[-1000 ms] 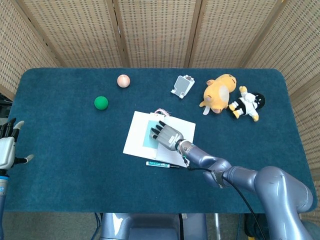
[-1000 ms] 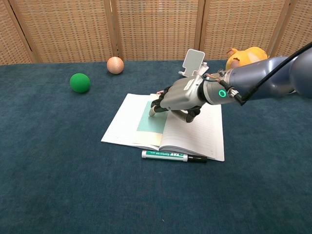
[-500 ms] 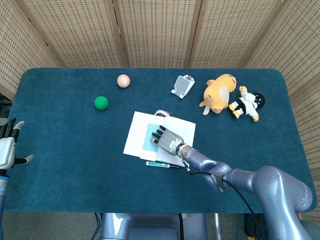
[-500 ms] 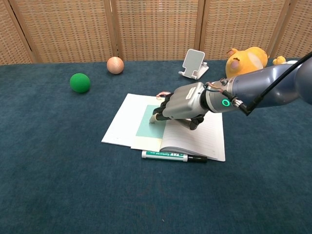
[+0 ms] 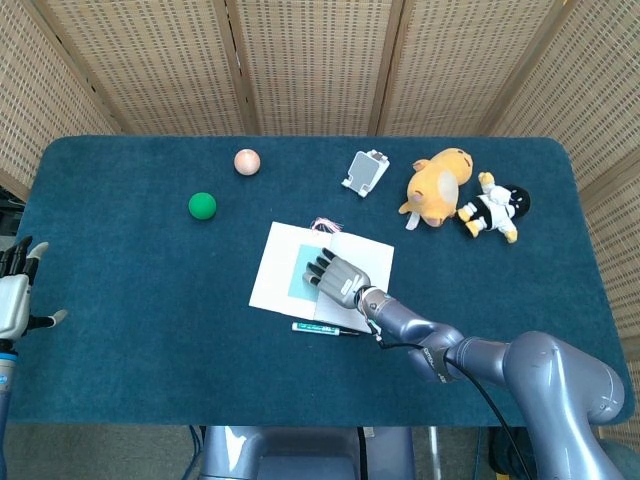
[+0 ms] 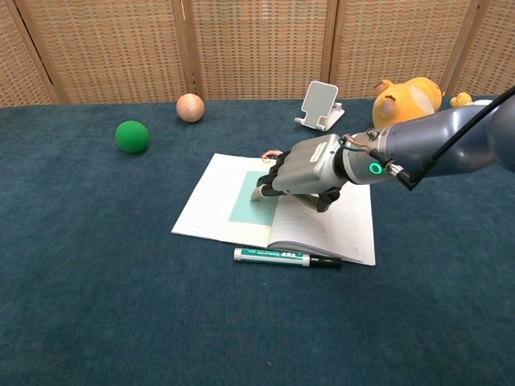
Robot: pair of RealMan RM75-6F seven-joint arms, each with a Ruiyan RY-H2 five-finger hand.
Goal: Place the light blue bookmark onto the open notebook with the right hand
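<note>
I am seeing the light blue bookmark (image 6: 252, 197) lying flat on the left page of the open notebook (image 6: 211, 199), just left of the spine. Its long axis is running from the near edge of the page toward the far edge, roughly parallel with the spine, and it is leaning a little to the right at its far end. In the head view the bookmark (image 5: 303, 276) is showing as a pale strip on the white page (image 5: 275, 270), with its right part covered by my right hand.

My right hand (image 6: 310, 170) is resting palm down over the spine, fingers curled downward, the fingertips (image 6: 259, 191) pressing on the bookmark's far right edge. I cannot tell whether any finger is actually pinching the bookmark or only touching it. My left hand (image 5: 14, 296) is hanging at the far left edge of the head view, off the table (image 6: 96, 289), fingers spread and holding nothing.

Compared with half a second ago, the notebook and bookmark are sitting slightly further to the right, shifted together under the hand; the hand's posture is looking the same.

A green marker (image 6: 286, 257) is lying just beside the notebook's near edge, parallel to it. Further out, a green ball (image 6: 132, 137) and a peach ball (image 6: 190, 107) are sitting far left, a white phone stand (image 6: 319, 104) is standing beyond the notebook, and a yellow plush toy (image 6: 405, 94) is lying at far right. The head view is also showing a small black-and-white doll (image 5: 494, 208) beside the plush.
</note>
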